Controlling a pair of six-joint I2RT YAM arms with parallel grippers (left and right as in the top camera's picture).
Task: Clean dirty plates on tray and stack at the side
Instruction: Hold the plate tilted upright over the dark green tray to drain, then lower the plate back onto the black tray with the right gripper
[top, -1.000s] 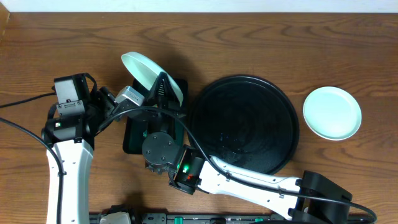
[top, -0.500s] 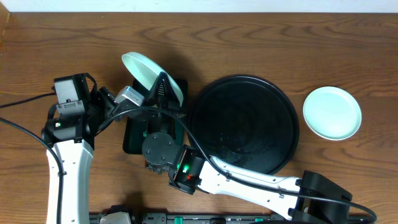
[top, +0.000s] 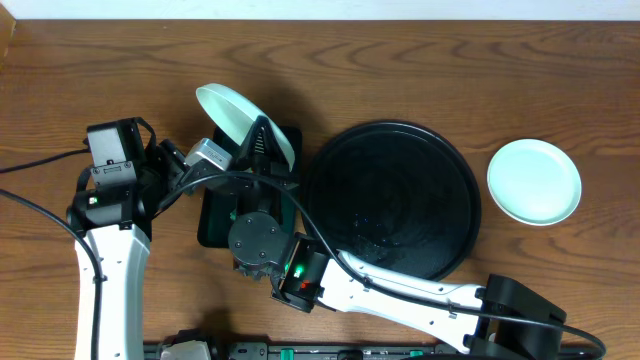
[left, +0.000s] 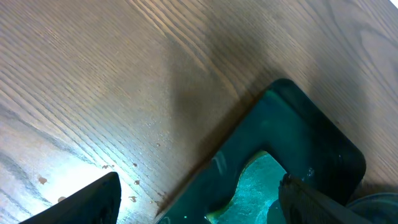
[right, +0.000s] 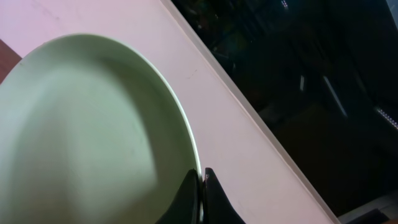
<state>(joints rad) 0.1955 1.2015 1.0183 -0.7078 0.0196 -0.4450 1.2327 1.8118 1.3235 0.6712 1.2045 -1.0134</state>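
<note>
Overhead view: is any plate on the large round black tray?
No, the large round black tray holds no plate; a pale mint-green round plate lies beside it.

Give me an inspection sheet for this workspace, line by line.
Surface: wooden table.
Job's things: round black tray holds no plate; mint plate lies flat on the table to its right; tilted plate is held over the rectangular tray's far end.
Clutter: rectangular tray with something green inside, unidentifiable.
Grippers: right gripper shut on the tilted plate's rim; left gripper open above the rectangular tray.
Cables: black cable runs to the left arm.
Surroundings: pale strip beyond the far edge.
</note>
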